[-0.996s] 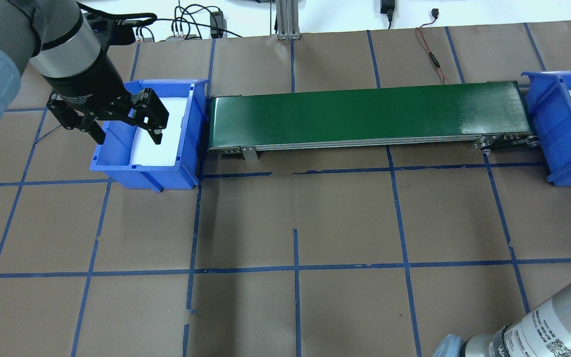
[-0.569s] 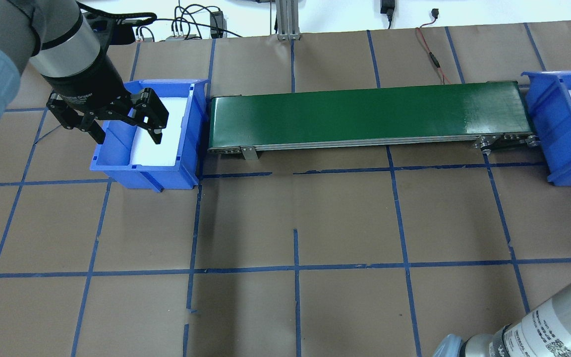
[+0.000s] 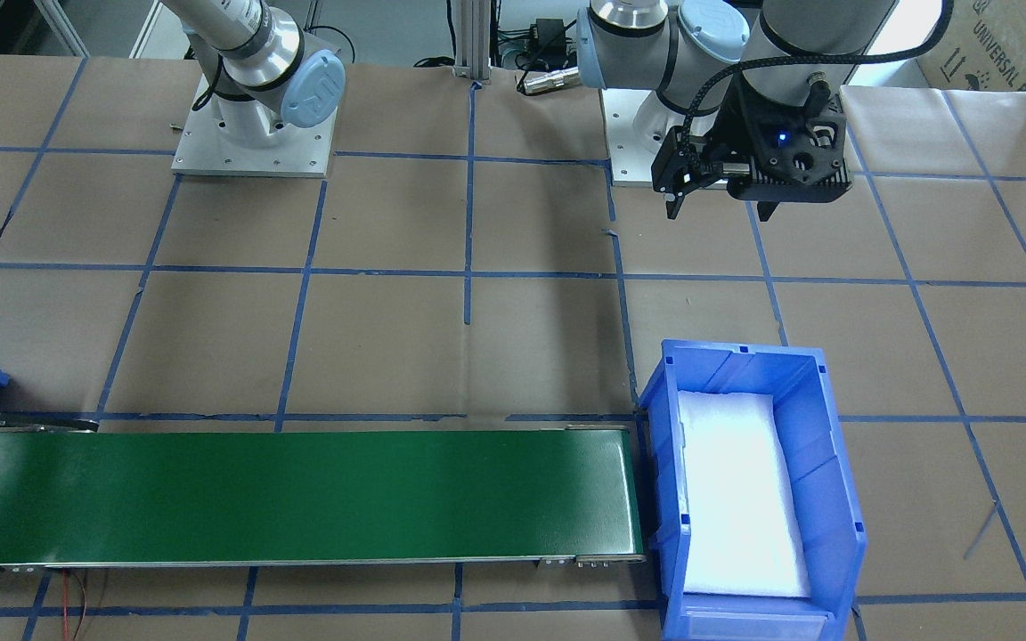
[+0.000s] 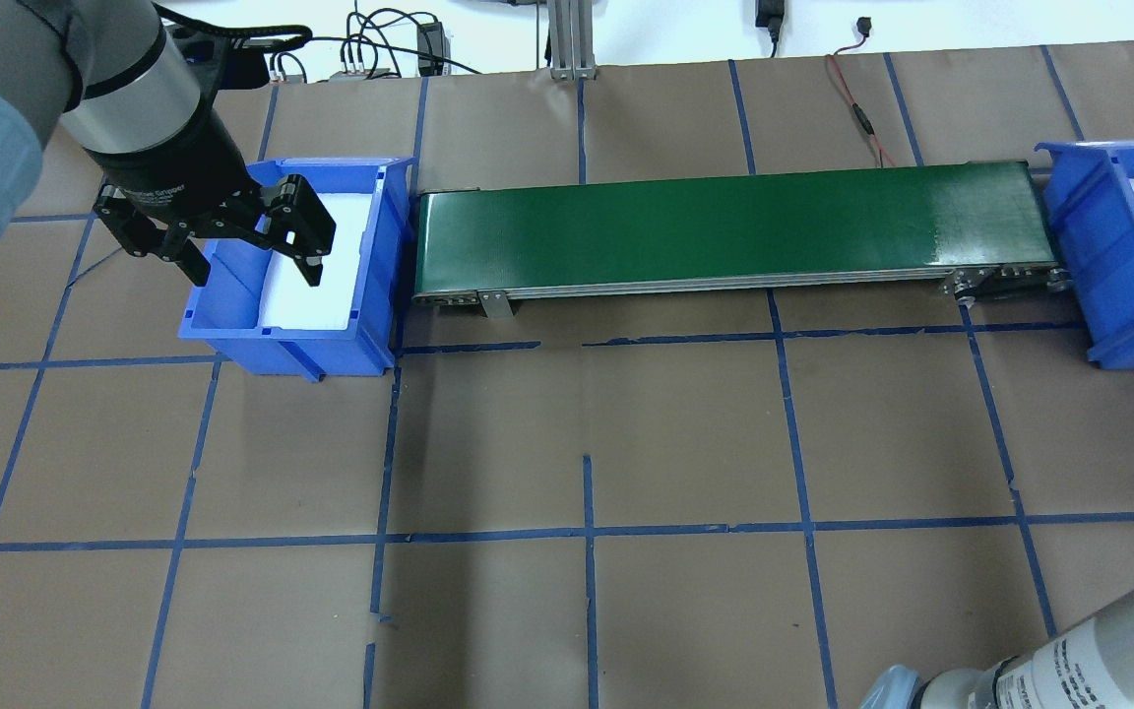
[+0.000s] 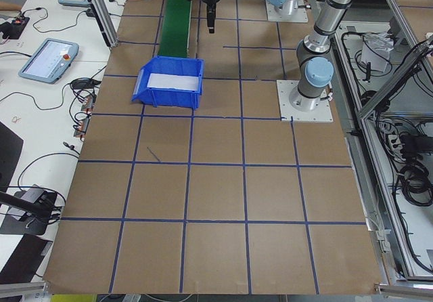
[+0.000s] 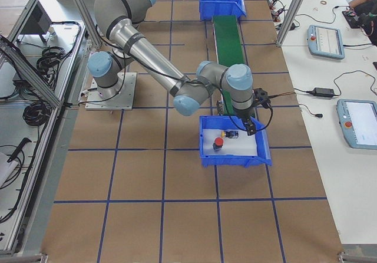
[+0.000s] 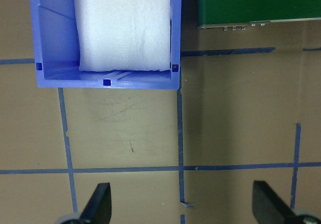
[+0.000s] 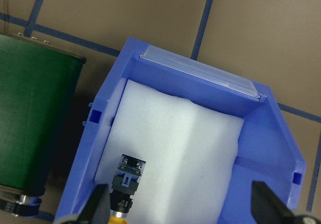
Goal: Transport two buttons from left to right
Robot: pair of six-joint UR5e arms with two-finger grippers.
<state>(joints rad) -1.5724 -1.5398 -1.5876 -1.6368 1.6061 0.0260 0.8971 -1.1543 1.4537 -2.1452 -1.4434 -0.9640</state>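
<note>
The red-capped button (image 6: 218, 142) and the yellow-capped button (image 6: 231, 135) lie on white foam in the right blue bin (image 6: 232, 157). The right wrist view shows the yellow-capped button (image 8: 126, 181) lying on its side; the red one is out of that view. My right gripper (image 8: 180, 210) is open and empty above this bin, and it also shows in the exterior right view (image 6: 250, 125). My left gripper (image 4: 254, 271) is open and empty, high above the table beside the left blue bin (image 4: 282, 347), which holds only foam.
A green conveyor belt (image 4: 724, 226) runs between the two bins. The left bin (image 3: 834, 463) sits at the belt's end in the front-facing view, with my left gripper (image 3: 720, 212) nearer the robot's base. Brown paper with blue tape lines covers the table.
The right gripper, seen with a dark thing at the overhead view's right edge, has moved almost out of that view. The left arm has not moved.
</note>
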